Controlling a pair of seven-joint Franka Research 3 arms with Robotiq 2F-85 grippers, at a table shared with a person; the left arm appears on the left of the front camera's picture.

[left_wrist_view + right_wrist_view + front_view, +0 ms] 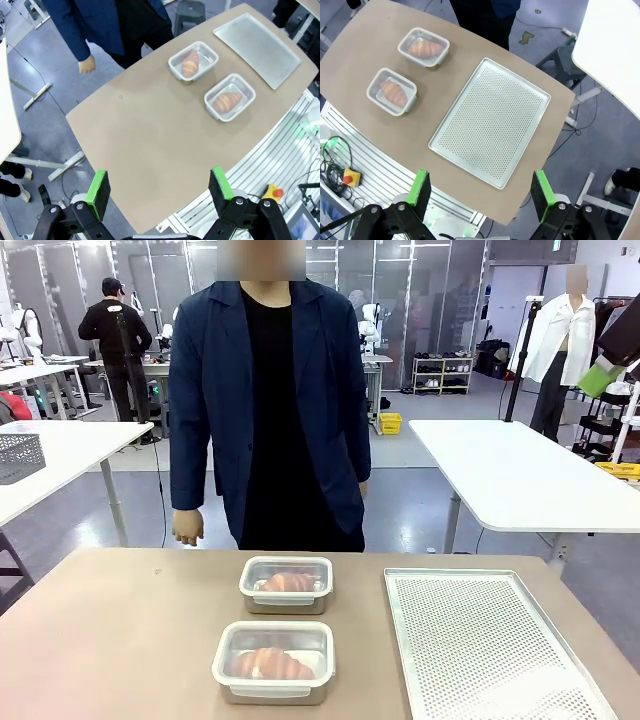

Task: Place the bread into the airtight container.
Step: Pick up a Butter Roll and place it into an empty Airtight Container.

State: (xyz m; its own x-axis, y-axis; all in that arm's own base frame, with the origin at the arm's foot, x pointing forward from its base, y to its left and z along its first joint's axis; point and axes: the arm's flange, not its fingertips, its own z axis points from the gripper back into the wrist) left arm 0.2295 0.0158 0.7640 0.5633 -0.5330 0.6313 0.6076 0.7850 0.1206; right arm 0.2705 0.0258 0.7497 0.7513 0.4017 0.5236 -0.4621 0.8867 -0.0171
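Two clear airtight containers stand on the tan table, each with a croissant-shaped bread inside. The near container point(273, 662) point(229, 97) point(392, 91) holds one bread point(268, 664). The far container point(286, 585) point(193, 60) point(423, 47) holds another bread point(289, 582). High above the table's left end my left gripper point(159, 189) hangs open with nothing between its green pads. My right gripper point(481, 189) is open too, high above the table's right side, over the tray's near edge.
A perforated metal tray point(480, 640) point(492, 122) point(258, 46) lies bare to the right of the containers. A person in a dark blue jacket point(265, 400) stands at the far edge, hands down at the sides. White tables stand beyond on both sides.
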